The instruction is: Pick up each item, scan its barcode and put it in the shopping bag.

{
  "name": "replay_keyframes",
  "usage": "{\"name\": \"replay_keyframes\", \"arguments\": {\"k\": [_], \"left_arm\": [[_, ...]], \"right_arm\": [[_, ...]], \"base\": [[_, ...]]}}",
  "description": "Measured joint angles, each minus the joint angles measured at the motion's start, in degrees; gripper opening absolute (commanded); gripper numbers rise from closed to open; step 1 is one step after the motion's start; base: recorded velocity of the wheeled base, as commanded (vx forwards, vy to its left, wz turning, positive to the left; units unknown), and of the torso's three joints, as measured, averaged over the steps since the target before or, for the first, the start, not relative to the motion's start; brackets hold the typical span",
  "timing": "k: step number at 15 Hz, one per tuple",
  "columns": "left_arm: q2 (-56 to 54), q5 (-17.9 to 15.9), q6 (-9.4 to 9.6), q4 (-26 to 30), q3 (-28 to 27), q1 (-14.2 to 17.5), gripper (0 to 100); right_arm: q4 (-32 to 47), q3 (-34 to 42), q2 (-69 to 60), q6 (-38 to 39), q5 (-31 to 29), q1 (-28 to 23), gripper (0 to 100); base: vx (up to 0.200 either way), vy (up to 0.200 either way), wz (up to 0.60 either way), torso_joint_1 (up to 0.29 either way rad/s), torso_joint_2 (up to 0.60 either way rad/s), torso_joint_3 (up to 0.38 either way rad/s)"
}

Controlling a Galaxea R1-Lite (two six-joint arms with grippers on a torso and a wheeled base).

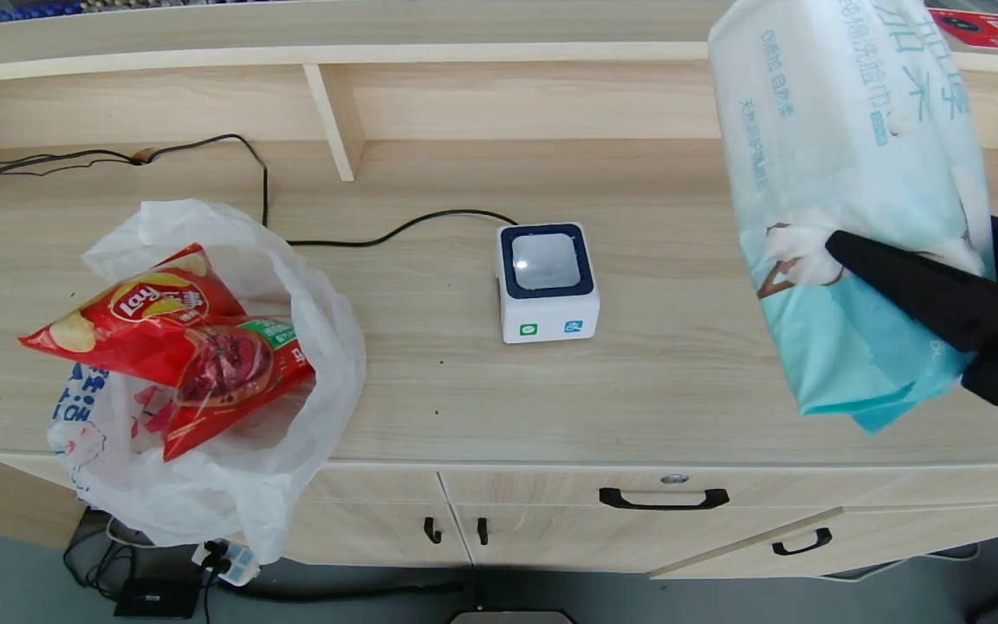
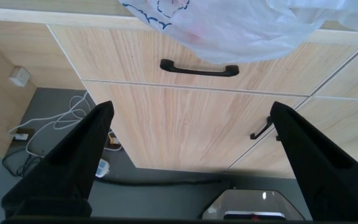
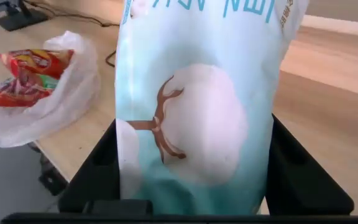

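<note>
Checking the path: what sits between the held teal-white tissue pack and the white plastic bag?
A white box-shaped barcode scanner with blue-framed top; head view.

Left fingers (image 2: 73, 162) apart, right fingers (image 1: 923, 286) clamped

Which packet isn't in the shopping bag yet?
The teal tissue pack, held by the right gripper; the chips and red packet lie in the bag.
</note>
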Motion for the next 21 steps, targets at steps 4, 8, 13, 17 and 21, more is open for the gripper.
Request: {"name": "replay_keyframes", "arguments": {"k": [4, 8, 13, 17, 21], "left_arm": [[0.0, 0.0, -0.05, 0.0, 0.0, 0.0, 100], [0.0, 0.0, 0.0, 0.0, 0.0, 0.0, 100], [0.0, 0.0, 0.04, 0.0, 0.0, 0.0, 100], [0.0, 0.0, 0.06, -0.1, 0.0, 0.1, 100], [0.0, 0.0, 0.04, -0.1, 0.0, 0.0, 100]], "right_arm": [[0.9, -1.9, 2.0, -9.5, -14.4, 0.2, 0], [5.6, -1.1, 2.9, -9.7, -14.6, 2.8, 0], [5.8, 1.0, 6.8, -14.6, -15.9, 7.5, 0], [5.6, 3.0, 9.2, -13.2, -16.2, 8.2, 0], [5.5, 1.9, 11.8, -12.9, -16.6, 8.1, 0]], "base": [[0.0, 0.0, 0.0, 0.0, 0.0, 0.0], [0.0, 0.0, 0.0, 0.0, 0.0, 0.0], [0.0, 0.04, 0.0, 0.0, 0.0, 0.0], [0.0, 0.2, 0.0, 0.002, 0.0, 0.001], [0.0, 0.15, 0.0, 0.008, 0.0, -0.002]]}}
